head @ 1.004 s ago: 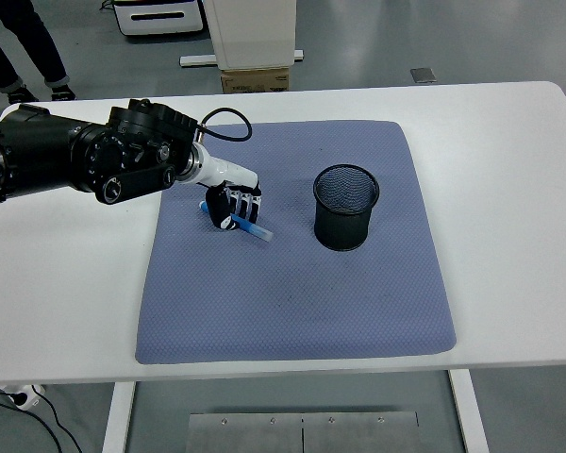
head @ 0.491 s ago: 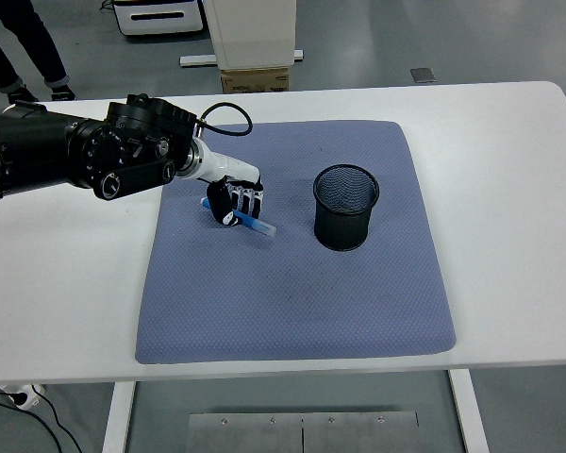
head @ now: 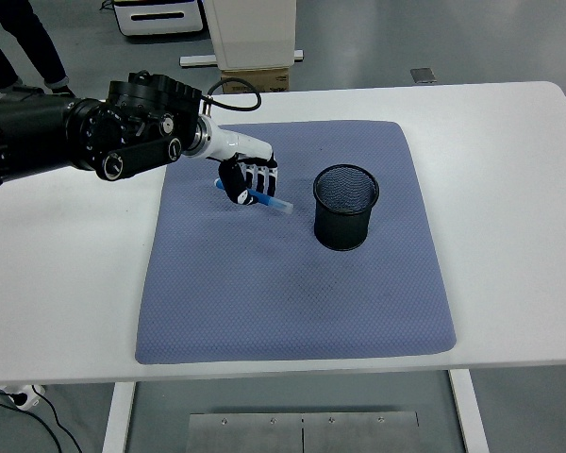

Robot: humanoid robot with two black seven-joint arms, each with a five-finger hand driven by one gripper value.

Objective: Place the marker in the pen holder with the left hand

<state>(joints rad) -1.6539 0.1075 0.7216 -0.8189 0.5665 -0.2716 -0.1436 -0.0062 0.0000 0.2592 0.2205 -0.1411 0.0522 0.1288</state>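
My left hand (head: pixel 248 182) is shut on a blue marker (head: pixel 272 201), which sticks out to the lower right of the fist, lifted above the blue-grey mat (head: pixel 292 283). The black mesh pen holder (head: pixel 345 207) stands upright on the mat, a short way to the right of the marker's tip. The black left arm (head: pixel 85 146) reaches in from the left edge. The marker's other end pokes out on the left side of the fist. No right arm shows.
The mat covers the middle of the white table (head: pixel 509 189). A cardboard box (head: pixel 255 80) and a white stand sit on the floor behind the table. A person's legs (head: pixel 24 47) show at the top left.
My left hand has risen and moved right and away with the marker, closing the gap to the pen holder. The holder has not moved.
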